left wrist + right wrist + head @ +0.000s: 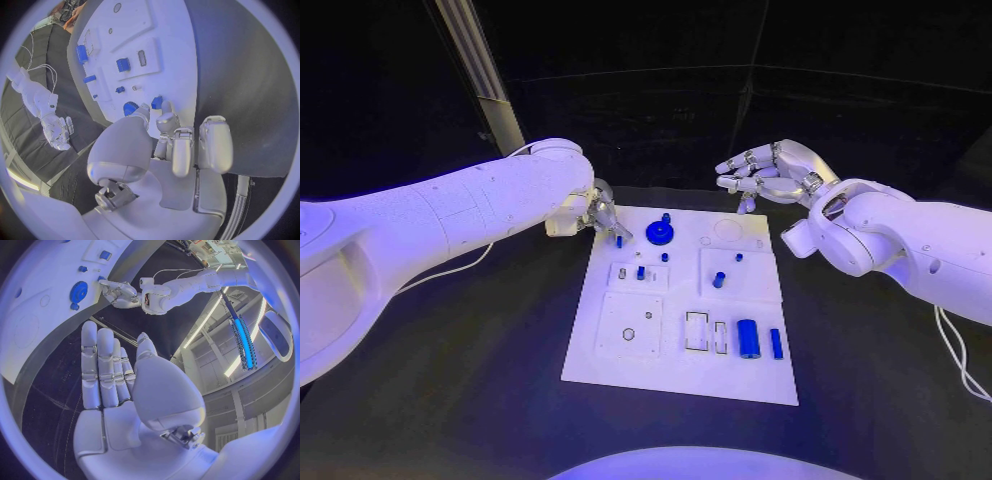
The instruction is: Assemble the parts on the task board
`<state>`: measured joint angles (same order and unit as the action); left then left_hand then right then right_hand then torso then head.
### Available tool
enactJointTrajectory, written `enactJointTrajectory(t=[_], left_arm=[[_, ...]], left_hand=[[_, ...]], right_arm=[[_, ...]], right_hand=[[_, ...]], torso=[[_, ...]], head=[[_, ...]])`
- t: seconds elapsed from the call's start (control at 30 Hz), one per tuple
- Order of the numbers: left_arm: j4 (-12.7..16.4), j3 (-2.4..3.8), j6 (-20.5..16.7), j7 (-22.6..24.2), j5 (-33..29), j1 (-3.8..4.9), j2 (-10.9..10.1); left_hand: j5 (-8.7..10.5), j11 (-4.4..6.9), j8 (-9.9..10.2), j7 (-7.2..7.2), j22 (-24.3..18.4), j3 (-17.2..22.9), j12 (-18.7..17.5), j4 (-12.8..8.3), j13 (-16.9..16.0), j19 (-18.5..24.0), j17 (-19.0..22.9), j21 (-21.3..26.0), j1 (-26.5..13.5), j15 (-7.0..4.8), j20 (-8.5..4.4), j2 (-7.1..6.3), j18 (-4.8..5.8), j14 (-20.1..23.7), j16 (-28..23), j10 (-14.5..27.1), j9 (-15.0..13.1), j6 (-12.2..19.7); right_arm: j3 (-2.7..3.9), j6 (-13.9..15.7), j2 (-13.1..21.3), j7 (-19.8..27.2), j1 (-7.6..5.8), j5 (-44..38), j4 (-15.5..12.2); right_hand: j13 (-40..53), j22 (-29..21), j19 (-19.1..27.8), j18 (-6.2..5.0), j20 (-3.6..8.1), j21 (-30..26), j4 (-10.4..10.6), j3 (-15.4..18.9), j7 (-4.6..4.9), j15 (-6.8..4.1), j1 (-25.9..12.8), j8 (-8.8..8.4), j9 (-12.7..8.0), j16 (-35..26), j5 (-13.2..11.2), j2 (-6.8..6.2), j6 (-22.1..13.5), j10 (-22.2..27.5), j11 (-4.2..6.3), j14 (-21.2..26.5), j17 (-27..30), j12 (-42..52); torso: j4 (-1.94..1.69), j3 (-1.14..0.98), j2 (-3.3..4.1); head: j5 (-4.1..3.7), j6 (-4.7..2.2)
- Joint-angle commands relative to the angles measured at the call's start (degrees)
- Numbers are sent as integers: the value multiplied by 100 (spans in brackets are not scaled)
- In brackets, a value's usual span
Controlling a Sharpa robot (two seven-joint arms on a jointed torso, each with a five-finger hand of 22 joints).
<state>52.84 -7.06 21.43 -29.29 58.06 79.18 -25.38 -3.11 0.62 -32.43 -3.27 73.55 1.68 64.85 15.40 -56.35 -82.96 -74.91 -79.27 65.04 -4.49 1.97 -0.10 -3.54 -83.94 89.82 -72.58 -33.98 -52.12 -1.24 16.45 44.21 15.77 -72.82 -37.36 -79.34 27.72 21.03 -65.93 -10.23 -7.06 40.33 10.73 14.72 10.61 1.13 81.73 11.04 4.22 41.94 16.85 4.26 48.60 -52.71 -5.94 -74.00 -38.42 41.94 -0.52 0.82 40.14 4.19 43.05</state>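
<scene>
Behind left hand [596, 214], part [156, 102] half-hidden.

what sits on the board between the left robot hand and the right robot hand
In the head view, a round blue gear lies on the task board between the left robot hand and right robot hand.

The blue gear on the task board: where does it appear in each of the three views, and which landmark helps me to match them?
Head view: the blue gear lies on the far part of the white task board, beside the left hand.
Left wrist view: the gear is partly hidden behind the left hand's fingertips.
Right wrist view: the gear lies on the board, beside the left hand.
Shared landmark: the left hand.
</scene>
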Motion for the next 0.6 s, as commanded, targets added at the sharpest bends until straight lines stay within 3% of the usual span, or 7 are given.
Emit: enactJointTrajectory(t=[0.03,0.47,0.6], left_arm=[[-10,1,143,28,41,6,9],[-28,0,138,50,41,2,57],[-37,0,31,56,41,2,57]], left_hand=[[-5,21,-30,2,9,8,16,-38,10,-25,-1509,-17,80,18,2,4,-6,-606,18,-29,13,-39],[-5,23,-31,4,15,34,24,-71,7,-27,-1509,-18,155,17,0,42,-5,-606,18,-34,31,-46],[-6,27,-32,8,16,106,21,-125,18,-26,-1509,-16,268,13,-3,136,-5,-606,18,-32,52,-53]], right_arm=[[3,-42,-8,57,-10,23,1],[3,-54,-32,57,-10,23,16],[3,-56,-32,56,-9,23,19]], right_hand=[[-4,-9,27,-24,9,-33,4,-26,-1,4,25,21,3,-34,36,29,-37,41,14,43,6,39],[-4,-9,27,-24,9,-33,4,-26,-1,4,25,21,3,-34,36,29,-37,41,14,43,6,39],[-4,-9,27,-24,9,-33,4,-26,-1,4,25,21,3,-34,36,29,-37,41,14,43,6,39]], torso=[[2,0,0],[0,3,3],[-1,1,1]], head=[[1,4],[-16,17],[-17,22]])
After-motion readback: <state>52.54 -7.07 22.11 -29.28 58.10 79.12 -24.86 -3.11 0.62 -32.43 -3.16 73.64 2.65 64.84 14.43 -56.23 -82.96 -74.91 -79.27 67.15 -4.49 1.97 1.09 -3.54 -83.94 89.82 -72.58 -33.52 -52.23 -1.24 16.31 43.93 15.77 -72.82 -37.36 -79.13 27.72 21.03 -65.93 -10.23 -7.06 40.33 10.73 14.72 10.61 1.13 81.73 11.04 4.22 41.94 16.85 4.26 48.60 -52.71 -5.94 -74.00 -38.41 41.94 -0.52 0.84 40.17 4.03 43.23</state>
